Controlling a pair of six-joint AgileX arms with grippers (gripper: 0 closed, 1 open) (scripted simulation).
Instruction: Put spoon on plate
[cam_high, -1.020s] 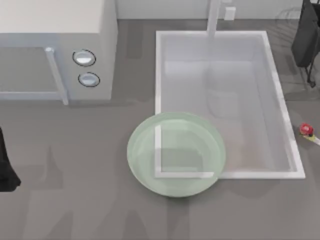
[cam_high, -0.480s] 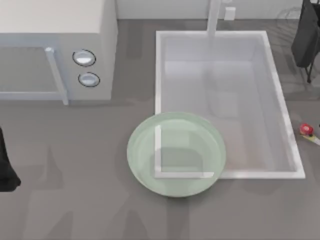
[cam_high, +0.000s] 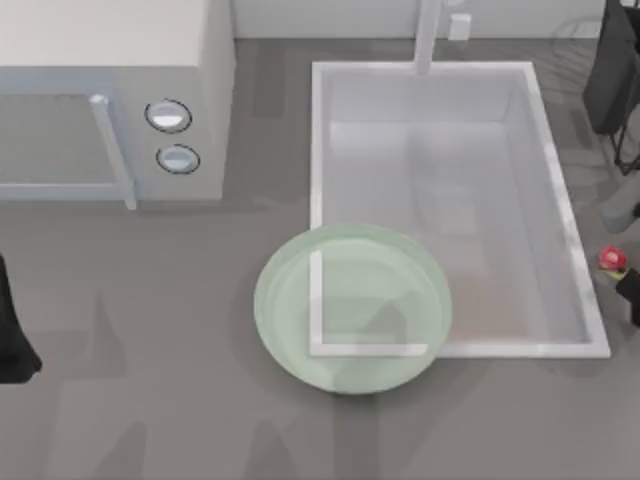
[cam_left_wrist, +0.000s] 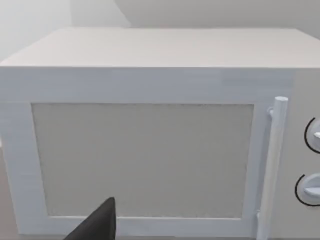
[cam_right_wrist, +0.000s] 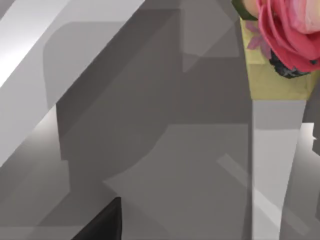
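The pale green plate (cam_high: 352, 308) lies at the table's middle, overlapping the front left corner of the white sink (cam_high: 560, 200). The spoon (cam_high: 612, 259) rests at the table's right edge, just right of the sink, showing its red rose. In the right wrist view the spoon (cam_right_wrist: 274, 165) appears close up, a white handle ending in a pink-red rose. My right gripper (cam_high: 628, 256) hangs over the spoon, open, with one dark finger on each side of the rose. My left arm (cam_high: 12, 335) is parked at the table's left edge.
A white microwave (cam_high: 110, 95) with two round knobs stands at the back left; the left wrist view faces its door (cam_left_wrist: 142, 160). A faucet (cam_high: 428, 35) rises behind the sink. Bare grey tabletop stretches in front of the plate and sink.
My right gripper's dark fingers have come into the top view at the right edge, on either side of the spoon's rose, covering the handle. Plate and left arm have not moved.
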